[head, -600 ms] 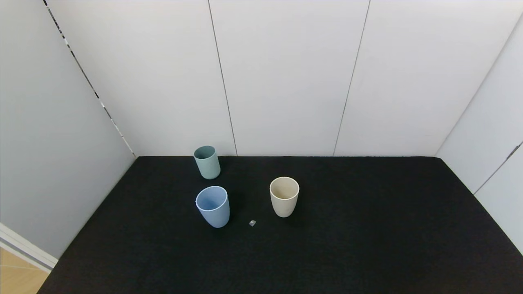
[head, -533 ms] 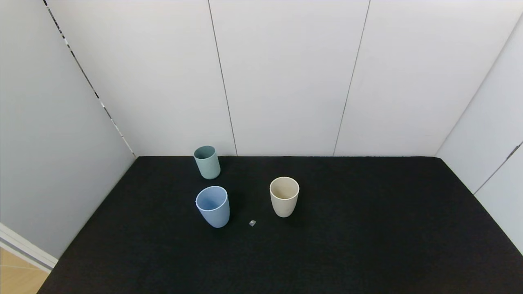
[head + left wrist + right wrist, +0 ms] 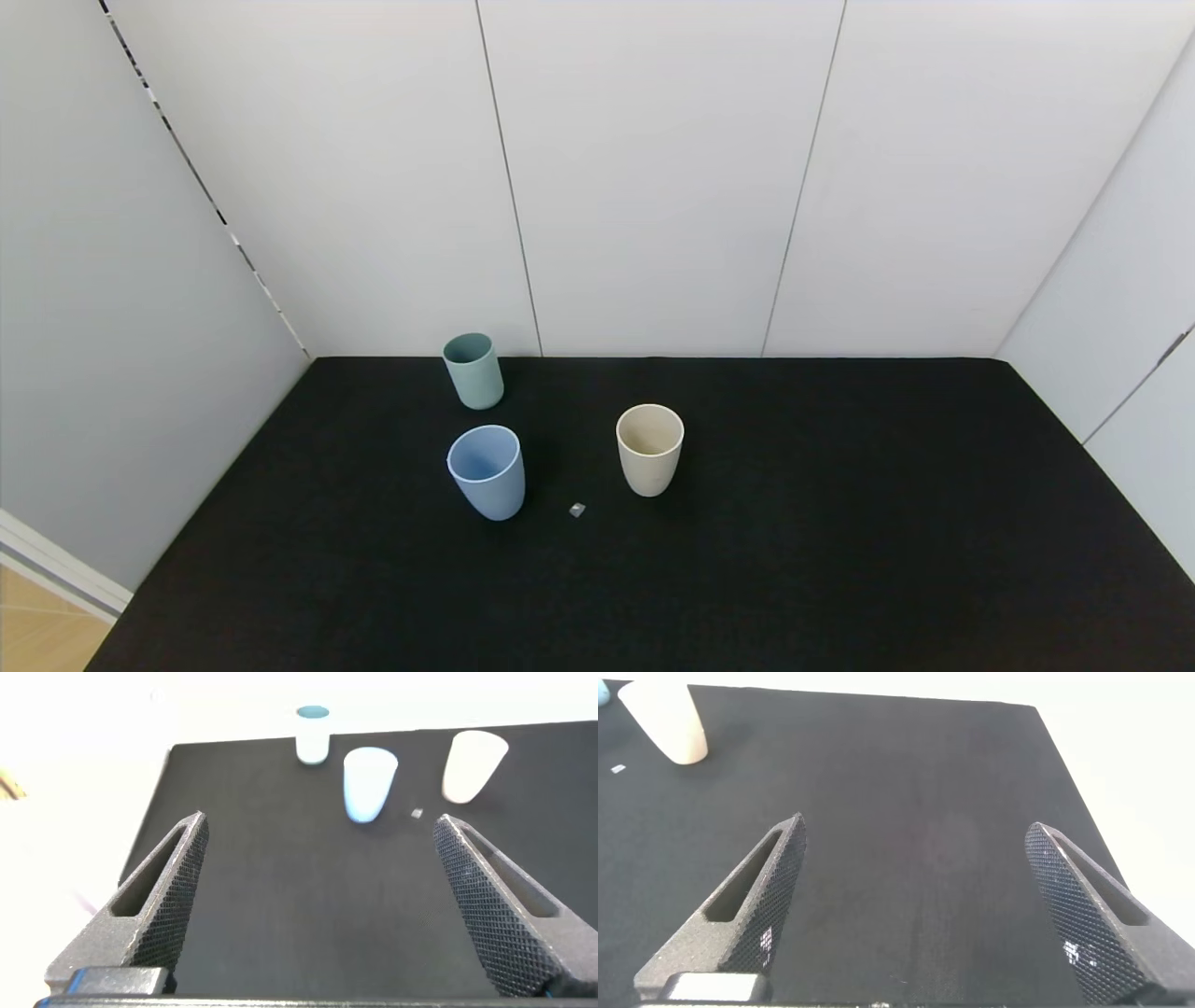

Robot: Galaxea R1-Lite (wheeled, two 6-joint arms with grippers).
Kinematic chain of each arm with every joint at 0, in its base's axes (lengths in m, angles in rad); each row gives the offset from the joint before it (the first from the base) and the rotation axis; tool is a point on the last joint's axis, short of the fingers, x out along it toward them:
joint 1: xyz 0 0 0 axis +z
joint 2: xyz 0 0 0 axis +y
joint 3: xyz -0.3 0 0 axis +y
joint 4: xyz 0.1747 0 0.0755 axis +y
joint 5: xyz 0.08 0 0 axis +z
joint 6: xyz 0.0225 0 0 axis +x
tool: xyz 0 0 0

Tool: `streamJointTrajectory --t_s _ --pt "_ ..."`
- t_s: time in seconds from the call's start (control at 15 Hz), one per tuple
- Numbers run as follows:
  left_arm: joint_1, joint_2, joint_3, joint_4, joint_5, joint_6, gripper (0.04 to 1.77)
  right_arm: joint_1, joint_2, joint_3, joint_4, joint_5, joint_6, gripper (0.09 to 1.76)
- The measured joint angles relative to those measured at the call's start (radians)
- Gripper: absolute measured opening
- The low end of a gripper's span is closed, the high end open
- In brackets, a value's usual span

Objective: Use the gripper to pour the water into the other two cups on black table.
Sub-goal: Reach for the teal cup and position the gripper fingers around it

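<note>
My left gripper and right gripper both hang spread wide over the black table, holding nothing and well short of the cups. The light blue cup and cream cup stand upright side by side, apart. The teal cup stands behind the blue one, near the wall.

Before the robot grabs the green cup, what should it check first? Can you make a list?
1. Teal-green cup upright at the back of the black table: ok.
2. Light blue cup upright, mouth open: ok.
3. Cream cup upright, apart from the others: ok.
4. Left tool open, holding nothing, cups ahead of it: ok.
5. Right tool open, holding nothing: ok.
6. Water in the teal-green cup: cannot tell.
</note>
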Motion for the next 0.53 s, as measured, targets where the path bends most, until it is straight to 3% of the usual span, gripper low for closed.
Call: streamJointTrajectory --t_s 0.2,0.53 --pt "-0.031 0.204 -0.098 -0.047 0.003 0.000 1.72 0.000 0.000 0.000 0.000 0.000 0.000 1.71" --pt "-0.030 0.653 -0.181 -0.339 0.001 0.006 1.72 0.000 0.000 0.000 0.000 0.000 0.000 1.71"
